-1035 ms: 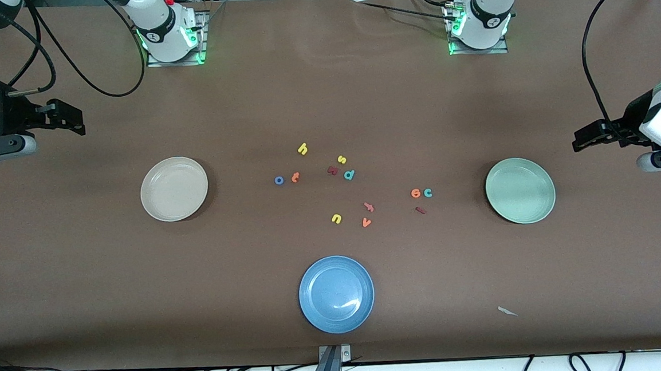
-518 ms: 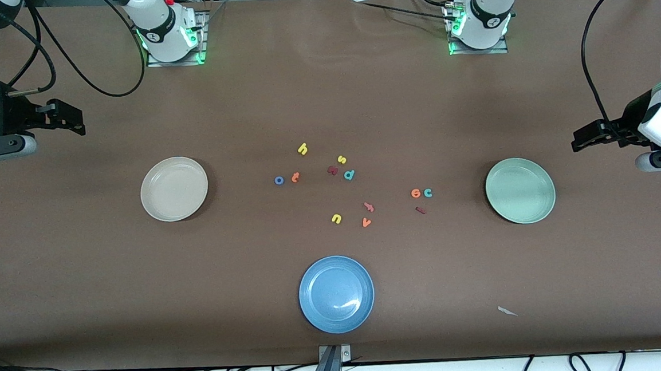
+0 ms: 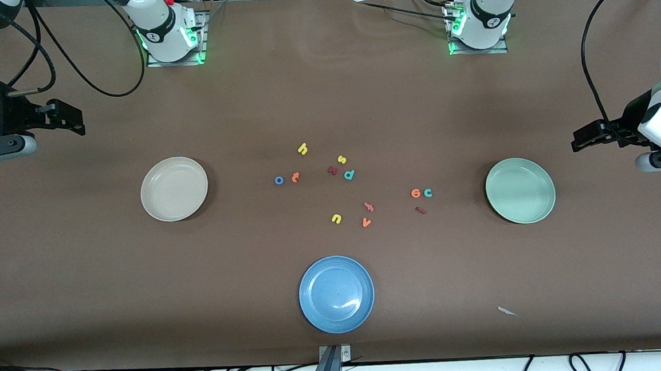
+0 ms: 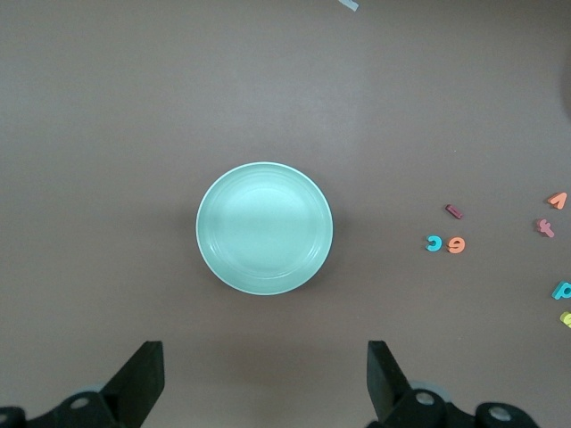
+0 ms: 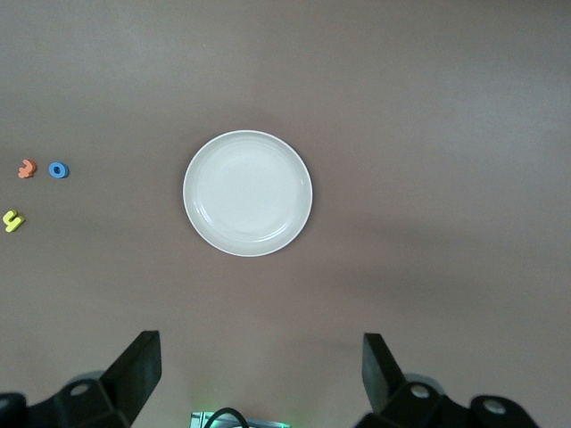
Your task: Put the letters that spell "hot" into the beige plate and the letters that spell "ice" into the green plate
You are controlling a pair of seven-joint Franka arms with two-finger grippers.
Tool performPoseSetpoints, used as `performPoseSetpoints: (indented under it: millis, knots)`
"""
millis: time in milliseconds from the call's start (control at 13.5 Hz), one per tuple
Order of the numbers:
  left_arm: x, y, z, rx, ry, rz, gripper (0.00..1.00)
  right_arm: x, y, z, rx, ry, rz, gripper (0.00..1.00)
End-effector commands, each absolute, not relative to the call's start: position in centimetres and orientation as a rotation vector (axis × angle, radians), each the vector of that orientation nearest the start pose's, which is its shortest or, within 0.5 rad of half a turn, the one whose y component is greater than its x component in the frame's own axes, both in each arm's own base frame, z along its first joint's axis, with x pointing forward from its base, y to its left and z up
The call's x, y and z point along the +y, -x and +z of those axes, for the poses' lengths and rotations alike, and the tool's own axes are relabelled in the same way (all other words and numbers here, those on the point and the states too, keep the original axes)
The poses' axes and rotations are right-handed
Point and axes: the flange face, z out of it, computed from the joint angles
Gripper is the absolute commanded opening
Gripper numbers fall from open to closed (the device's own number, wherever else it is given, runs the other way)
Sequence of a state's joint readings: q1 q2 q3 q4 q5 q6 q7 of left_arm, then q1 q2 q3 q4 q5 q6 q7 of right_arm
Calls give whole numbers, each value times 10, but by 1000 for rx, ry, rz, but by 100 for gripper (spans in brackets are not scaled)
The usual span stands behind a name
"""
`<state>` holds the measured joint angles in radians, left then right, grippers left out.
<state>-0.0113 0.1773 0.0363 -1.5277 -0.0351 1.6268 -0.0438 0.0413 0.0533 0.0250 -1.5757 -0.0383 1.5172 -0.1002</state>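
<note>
The beige plate (image 3: 174, 189) (image 5: 247, 193) lies bare toward the right arm's end, the green plate (image 3: 519, 190) (image 4: 264, 227) bare toward the left arm's end. Between them on the table lie the yellow h (image 3: 302, 149), blue o (image 3: 278, 180) and orange t (image 3: 295, 177). Closer to the green plate are the orange e (image 3: 415, 193), teal c (image 3: 427, 192) and dark red i (image 3: 420, 209). My right gripper (image 3: 77, 122) (image 5: 260, 370) hangs open over the table edge by the beige plate. My left gripper (image 3: 577, 139) (image 4: 265, 374) hangs open by the green plate.
A blue plate (image 3: 336, 293) lies nearest the front camera. Other letters sit mid-table: yellow s (image 3: 341, 159), teal p (image 3: 349, 174), dark red k-like letter (image 3: 332, 170), yellow u (image 3: 336, 218), orange v (image 3: 366, 222). A paper scrap (image 3: 507, 311) lies near the front edge.
</note>
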Motion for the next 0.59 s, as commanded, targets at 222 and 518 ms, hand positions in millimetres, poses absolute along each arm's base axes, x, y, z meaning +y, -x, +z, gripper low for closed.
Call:
performPoseSetpoints:
  millis: [222, 518]
  knots:
    - [10, -606, 546, -78, 3181, 119, 100, 30, -563, 594, -274, 3166, 189, 100]
    - [7, -607, 542, -71, 3180, 131, 100, 30, -563, 594, -276, 3167, 190, 100]
